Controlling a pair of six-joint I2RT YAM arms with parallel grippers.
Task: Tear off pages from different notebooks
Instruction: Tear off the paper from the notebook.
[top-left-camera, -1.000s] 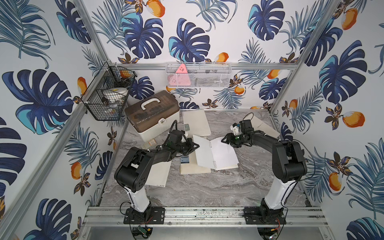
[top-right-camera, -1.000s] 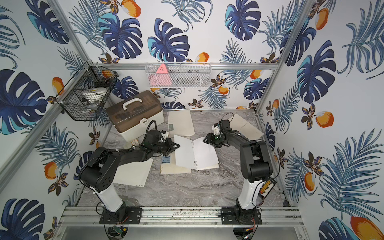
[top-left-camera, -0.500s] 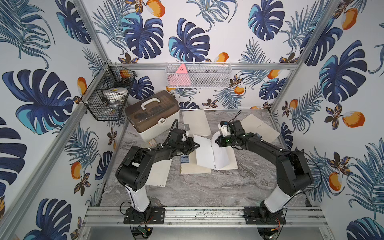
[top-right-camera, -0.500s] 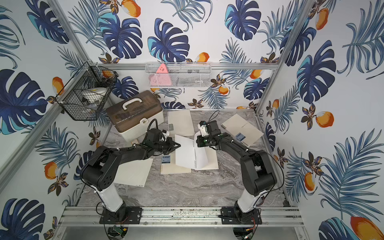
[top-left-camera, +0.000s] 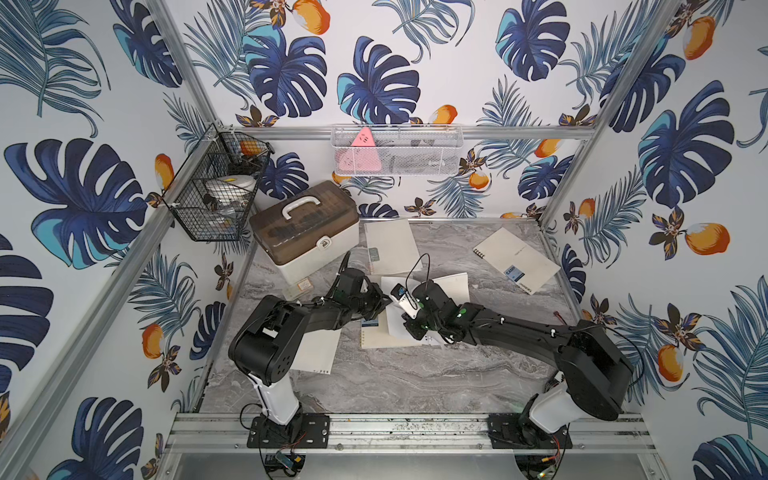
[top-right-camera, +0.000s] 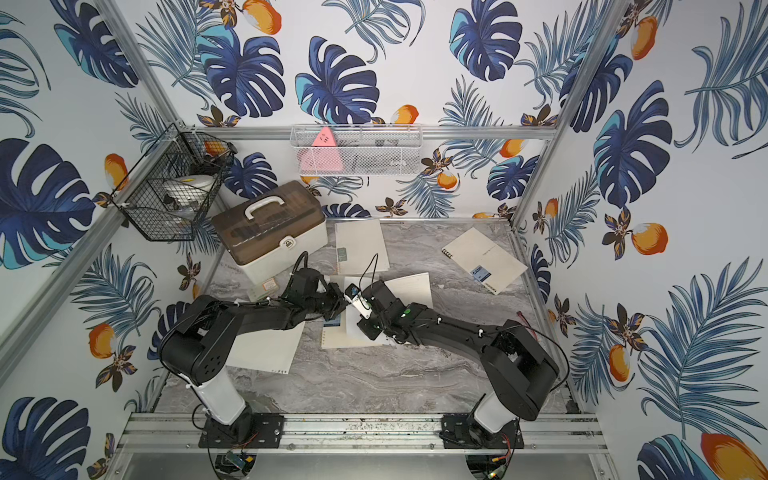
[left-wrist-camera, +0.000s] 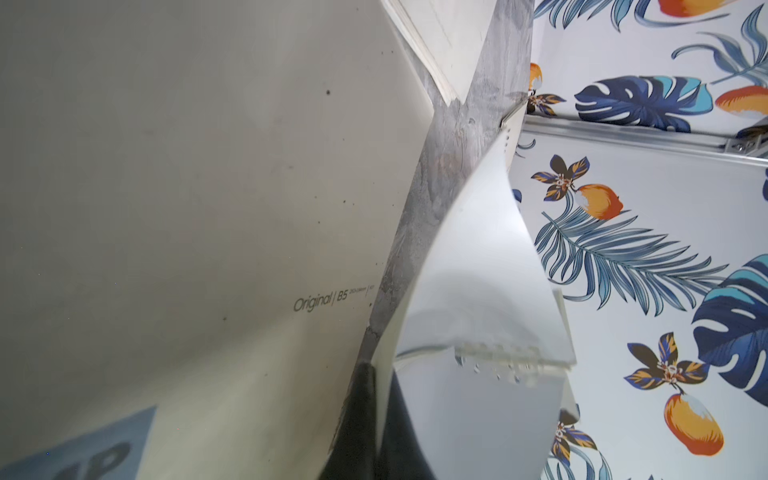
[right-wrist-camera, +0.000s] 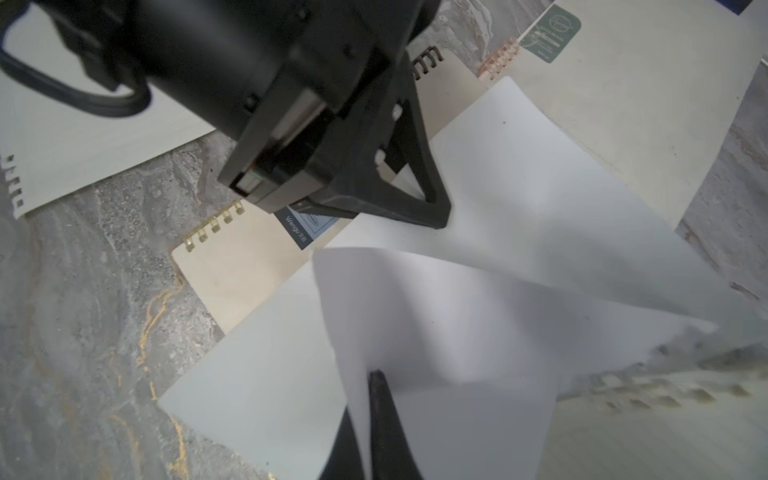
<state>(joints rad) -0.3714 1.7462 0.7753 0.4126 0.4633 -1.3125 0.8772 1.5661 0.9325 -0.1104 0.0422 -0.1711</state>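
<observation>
Right wrist view: the left pincer (right-wrist-camera: 438, 218) is closed tight on the edge of a curled page (right-wrist-camera: 540, 187) above the blue-labelled notebook (right-wrist-camera: 232, 274) at the middle of the table (right-wrist-camera: 83, 311). The right pincer (right-wrist-camera: 368, 415) is clamped on a raised page (right-wrist-camera: 436, 324) beside it; whether these are one sheet or two, cannot tell.

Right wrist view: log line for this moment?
left gripper: shut on thin white paper page | right gripper: shut on raised page beside it | cream spiral-bound notebook: flat underneath
</observation>
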